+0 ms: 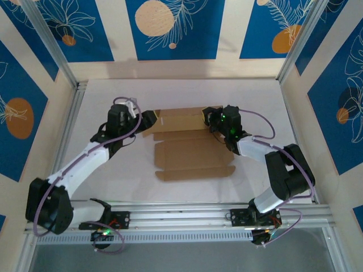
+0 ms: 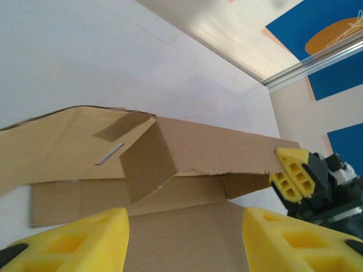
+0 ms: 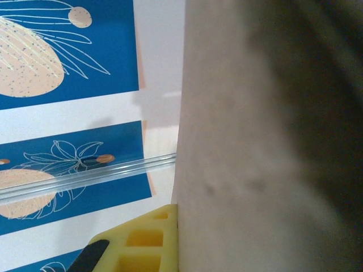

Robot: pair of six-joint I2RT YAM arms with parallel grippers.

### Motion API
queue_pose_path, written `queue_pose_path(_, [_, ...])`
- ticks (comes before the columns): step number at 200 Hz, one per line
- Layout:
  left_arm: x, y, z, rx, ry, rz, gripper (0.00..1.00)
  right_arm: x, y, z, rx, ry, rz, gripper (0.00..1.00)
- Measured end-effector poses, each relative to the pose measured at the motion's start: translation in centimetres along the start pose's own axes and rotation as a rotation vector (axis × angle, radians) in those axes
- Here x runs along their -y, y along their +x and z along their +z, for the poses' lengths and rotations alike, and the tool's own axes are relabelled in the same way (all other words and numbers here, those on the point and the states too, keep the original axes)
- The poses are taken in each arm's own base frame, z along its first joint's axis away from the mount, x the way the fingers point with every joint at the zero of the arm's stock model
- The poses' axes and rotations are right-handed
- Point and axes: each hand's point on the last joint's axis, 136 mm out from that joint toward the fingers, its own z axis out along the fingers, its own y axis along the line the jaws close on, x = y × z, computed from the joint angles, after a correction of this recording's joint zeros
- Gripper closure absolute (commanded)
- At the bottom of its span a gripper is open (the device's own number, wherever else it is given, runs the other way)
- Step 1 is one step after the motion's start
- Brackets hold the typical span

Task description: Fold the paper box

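Pinching end, right gripper [image 1: 212, 118]: clamped on the raised far wall [image 1: 178, 120] of the paper box [image 1: 190, 156], at the wall's right corner.
Left gripper [image 1: 146, 120]: fingers [image 2: 85, 241] spread apart, grasping nothing, poised at the wall's left end high above the box floor.
Paper box: lies mid-way across the white table [image 1: 113, 96], mostly flat, with the far wall upright and the left side flap [image 2: 144, 164] half-turned inward.
Wall risk: held at one end only, so likely to sag or spring back down on the left from crease stiffness.
Flap risk: may swing outward and miss its place, with nothing pressing it.
Sheet risk: could slide or pivot on the smooth table if tugged by the single clamp.
Crush risk: may dent the corrugation under a hard pinch at the corner.
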Motion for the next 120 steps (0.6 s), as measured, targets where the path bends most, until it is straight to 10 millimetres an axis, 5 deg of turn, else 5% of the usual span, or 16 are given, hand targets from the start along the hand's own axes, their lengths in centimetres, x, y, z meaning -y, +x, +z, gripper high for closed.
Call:
queue_pose_path(22, [-2.3, 1.6, 0.2, -0.023, -0.071, 0.036, 0.57, -0.2, -0.1, 0.1, 0.002, 0.007, 0.008, 0.91])
queue_pose_path(78, [-7.6, 7.0, 4.2, -0.173, -0.278, 0.084, 0.58, -0.3, -0.1, 0.2, 0.002, 0.016, 0.009, 0.91])
queue_pose_path(120, [-9.5, 7.9, 7.0, -0.153, -0.320, 0.062, 0.59, -0.2, -0.1, 0.2, 0.002, 0.019, 0.010, 0.91])
